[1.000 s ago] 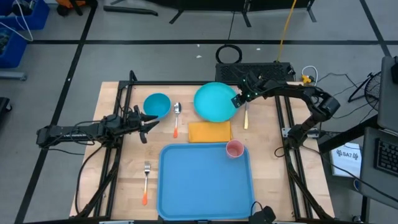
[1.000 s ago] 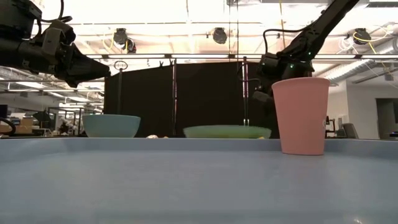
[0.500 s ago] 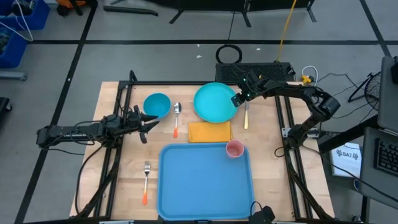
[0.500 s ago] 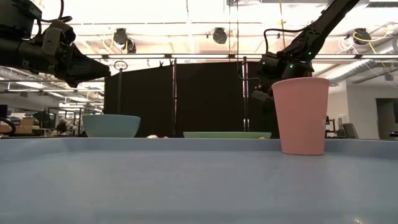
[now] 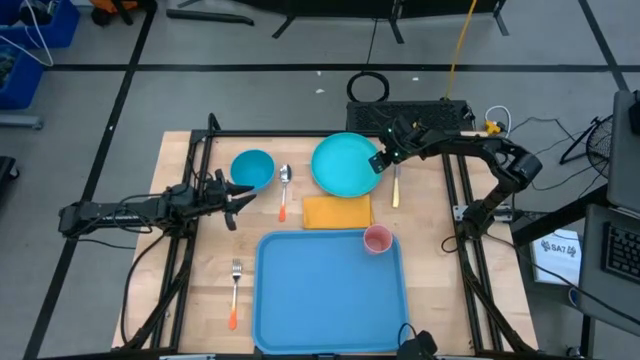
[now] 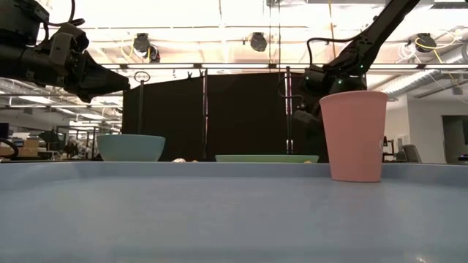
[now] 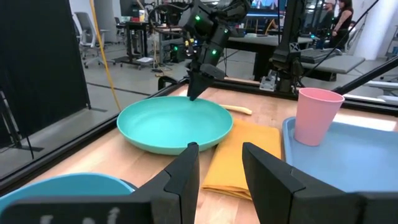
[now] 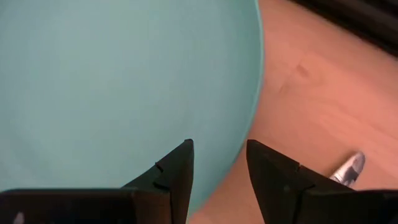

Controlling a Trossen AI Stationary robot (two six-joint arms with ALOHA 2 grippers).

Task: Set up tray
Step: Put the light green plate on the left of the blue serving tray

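Observation:
The large blue tray (image 5: 330, 300) lies flat at the table's near edge, with a pink cup (image 5: 377, 240) upright in its far right corner. A turquoise plate (image 5: 345, 163) lies flat on the table beyond the orange napkin (image 5: 337, 211). My right gripper (image 5: 378, 160) is open and hovers just over the plate's right rim (image 8: 252, 93), fingers pointing down. In the low view it (image 6: 301, 109) stands above the plate (image 6: 267, 158). My left gripper (image 5: 240, 195) is open, held above the table beside the blue bowl (image 5: 252, 168).
A spoon (image 5: 284, 190) with an orange handle lies between bowl and plate. A fork (image 5: 235, 290) lies left of the tray. A pale knife (image 5: 396, 185) lies right of the plate. Bare wood shows right of the tray and at the near left corner.
The plate's right side, tipped up a second ago, has come down and the plate now lies flat. My right gripper has stayed just above the plate's rim. The left arm has kept still.

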